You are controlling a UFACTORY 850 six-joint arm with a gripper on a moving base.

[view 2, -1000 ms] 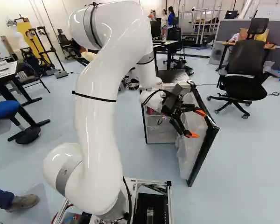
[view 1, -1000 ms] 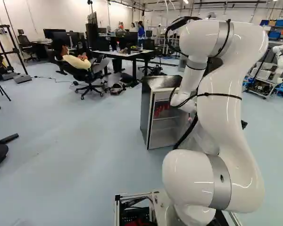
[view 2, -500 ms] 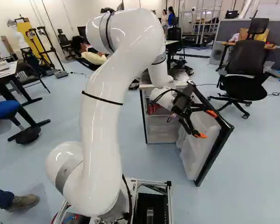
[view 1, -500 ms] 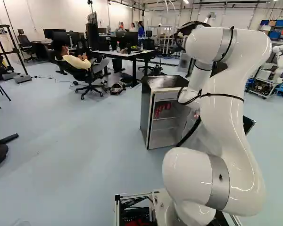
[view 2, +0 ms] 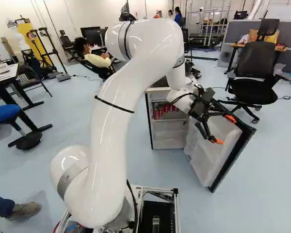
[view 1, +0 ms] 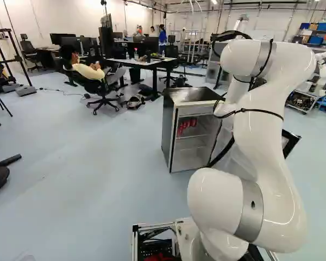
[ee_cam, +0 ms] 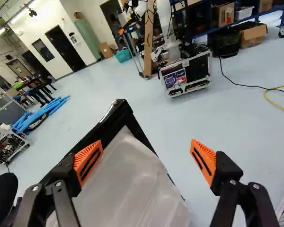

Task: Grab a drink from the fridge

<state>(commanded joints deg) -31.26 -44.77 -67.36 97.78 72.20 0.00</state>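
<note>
The black-framed fridge door (view 2: 208, 158) with pale lining has swung wider to the right, the glossy white arm (view 2: 114, 97) shifting right too. The black gripper (view 2: 224, 129) has its fingers spread, one orange pad (ee_cam: 87, 161) close beside the door's edge. Left of it, red cans (view 2: 156, 114) sit on an upper shelf inside the small, dark-sided fridge (view 1: 170, 130).
</note>
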